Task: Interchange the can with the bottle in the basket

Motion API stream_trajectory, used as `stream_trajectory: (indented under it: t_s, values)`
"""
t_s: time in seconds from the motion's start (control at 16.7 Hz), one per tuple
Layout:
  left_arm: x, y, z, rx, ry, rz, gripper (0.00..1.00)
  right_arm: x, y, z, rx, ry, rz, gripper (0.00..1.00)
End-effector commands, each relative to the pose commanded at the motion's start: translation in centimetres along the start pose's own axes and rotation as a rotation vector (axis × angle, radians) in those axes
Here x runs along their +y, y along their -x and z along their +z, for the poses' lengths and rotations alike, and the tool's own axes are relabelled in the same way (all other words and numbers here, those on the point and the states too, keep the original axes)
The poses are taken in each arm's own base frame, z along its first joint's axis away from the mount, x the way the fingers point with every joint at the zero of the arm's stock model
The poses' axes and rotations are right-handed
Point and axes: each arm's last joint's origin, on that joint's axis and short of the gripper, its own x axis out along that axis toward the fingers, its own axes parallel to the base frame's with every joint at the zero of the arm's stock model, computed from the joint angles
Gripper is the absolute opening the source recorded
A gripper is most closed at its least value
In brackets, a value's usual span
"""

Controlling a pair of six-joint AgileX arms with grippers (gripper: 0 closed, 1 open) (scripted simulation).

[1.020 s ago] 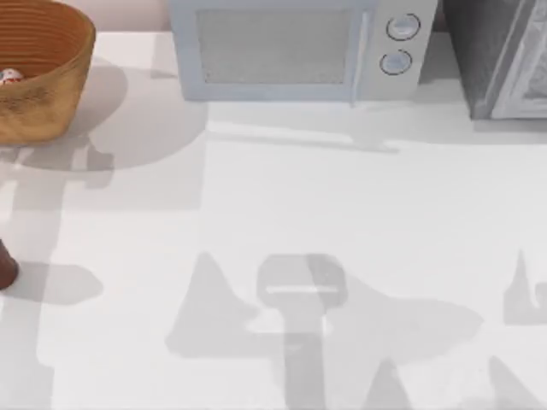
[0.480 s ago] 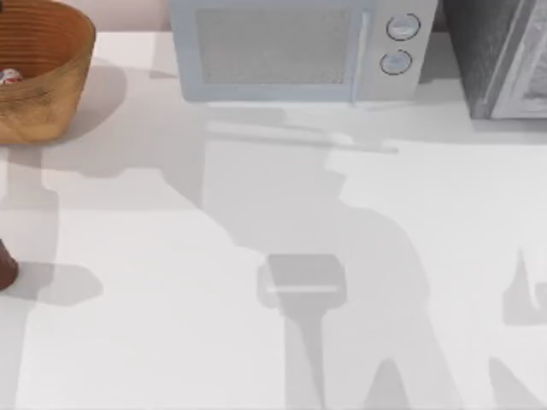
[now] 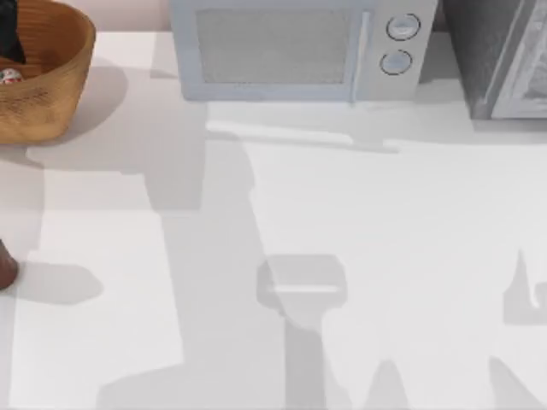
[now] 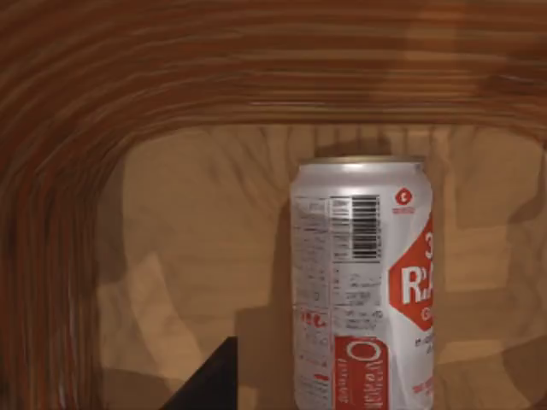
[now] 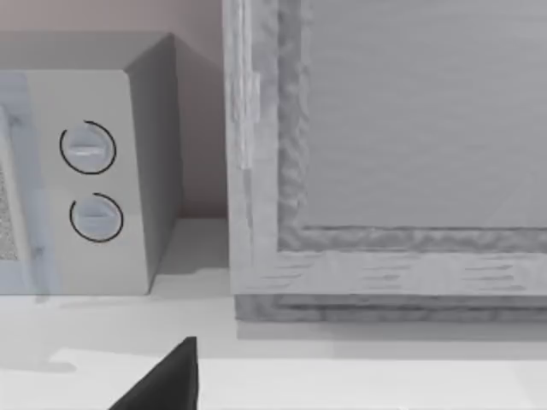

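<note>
The wicker basket (image 3: 51,81) stands at the table's far left back corner. Inside it the white-and-red can (image 3: 10,77) lies on its side. My left gripper (image 3: 8,36) reaches down into the basket just behind the can. In the left wrist view the can (image 4: 363,282) is close ahead against the basket wall (image 4: 256,68). One dark fingertip (image 4: 209,380) sits off to its side, not touching it, so the gripper is open. The dark reddish-brown bottle (image 3: 4,266) stands on the table at the left edge, in front of the basket.
A pale microwave (image 3: 291,51) stands at the back middle and a grey cabinet (image 3: 504,60) at the back right. The right wrist view faces the microwave knobs (image 5: 90,179) and the cabinet (image 5: 385,154), with one fingertip (image 5: 167,376) low in view.
My left arm has come into the top view over the basket and dropped toward the can. Its broad shadow has swept left across the table. Can and bottle have not moved.
</note>
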Motion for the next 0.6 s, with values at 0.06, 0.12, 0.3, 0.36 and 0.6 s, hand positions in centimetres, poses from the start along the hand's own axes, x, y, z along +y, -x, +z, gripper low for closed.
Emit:
stream_trajectory:
  t_s: [0.06, 0.12, 0.3, 0.36, 0.6]
  values:
    - [0.31, -0.65, 0.00, 0.012, 0.004, -0.005, 1.00, 0.00, 0.00, 0.00, 0.000, 0.000, 0.000, 1.00]
    - [0.51, -1.08, 0.00, 0.020, 0.007, -0.008, 1.00, 0.00, 0.00, 0.00, 0.000, 0.000, 0.000, 1.00]
    - [0.60, -1.29, -0.01, 0.024, 0.008, -0.010, 1.00, 0.00, 0.00, 0.00, 0.000, 0.000, 0.000, 1.00]
    - [0.60, -1.29, -0.01, 0.024, 0.008, -0.010, 1.00, 0.00, 0.00, 0.00, 0.000, 0.000, 0.000, 1.00]
    - [-0.07, -0.73, 0.34, 0.005, -0.006, -0.010, 1.00, 0.00, 0.00, 0.00, 0.000, 0.000, 0.000, 1.00]
